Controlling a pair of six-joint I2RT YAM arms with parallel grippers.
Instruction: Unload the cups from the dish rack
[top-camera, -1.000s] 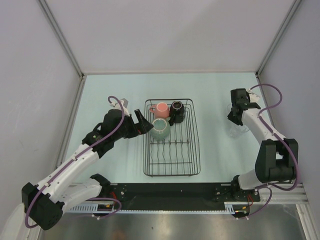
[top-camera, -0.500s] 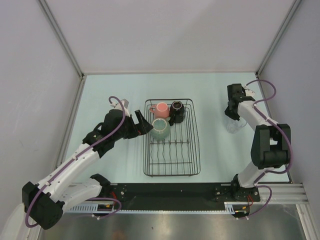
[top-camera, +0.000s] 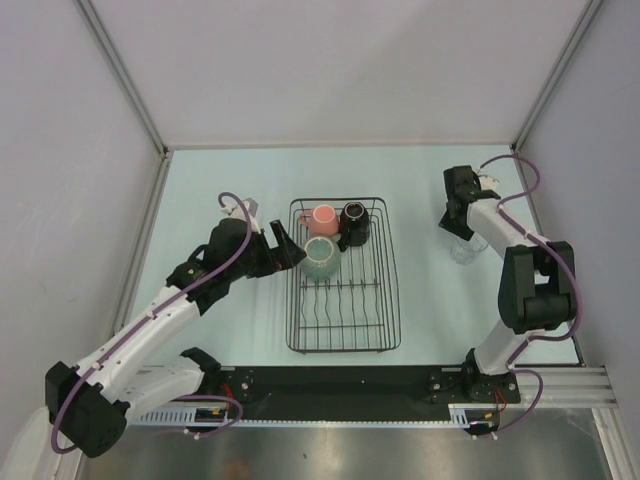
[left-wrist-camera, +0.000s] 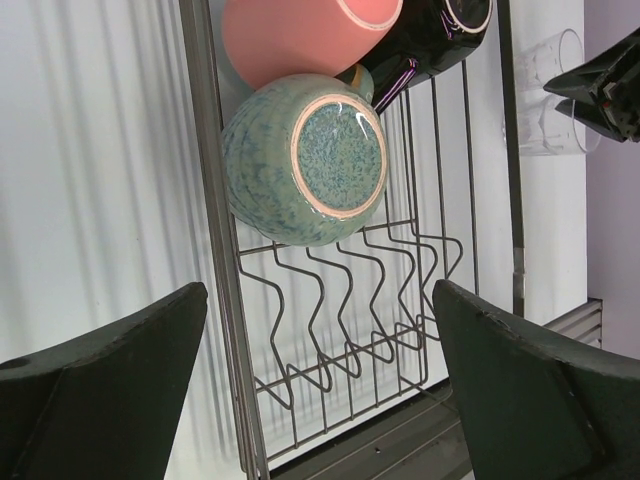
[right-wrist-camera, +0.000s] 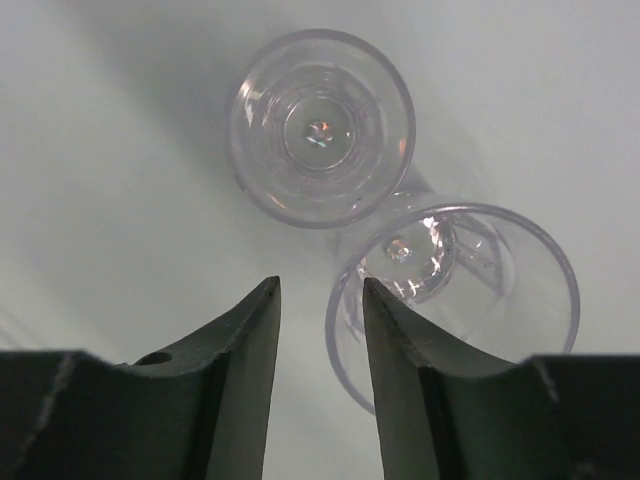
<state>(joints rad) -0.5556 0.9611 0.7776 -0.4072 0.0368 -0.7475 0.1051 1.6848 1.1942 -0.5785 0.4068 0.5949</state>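
Note:
The black wire dish rack (top-camera: 345, 310) holds a pink mug (top-camera: 322, 217), a black cup (top-camera: 354, 222) and a pale-green cup (top-camera: 321, 257) lying with its base up (left-wrist-camera: 305, 160). My left gripper (top-camera: 296, 250) hovers wide open at the rack's left rim (left-wrist-camera: 215, 250), just short of the green cup. Two clear tumblers stand on the table to the right, one farther (right-wrist-camera: 320, 125) and one nearer (right-wrist-camera: 470, 290). My right gripper (right-wrist-camera: 320, 285) is over the near tumbler's left rim. Its jaws stand apart with the rim wall between them, close to the right finger (right-wrist-camera: 400, 340).
The rack's front half shows bare tines (left-wrist-camera: 350, 330). The enclosure's right wall (top-camera: 590, 150) is close behind the tumblers (top-camera: 463, 248). The black base rail (top-camera: 340, 385) runs along the near table edge.
The right arm has swung back and to the left over the tumblers, and its jaws have parted from shut. The left arm has not moved.

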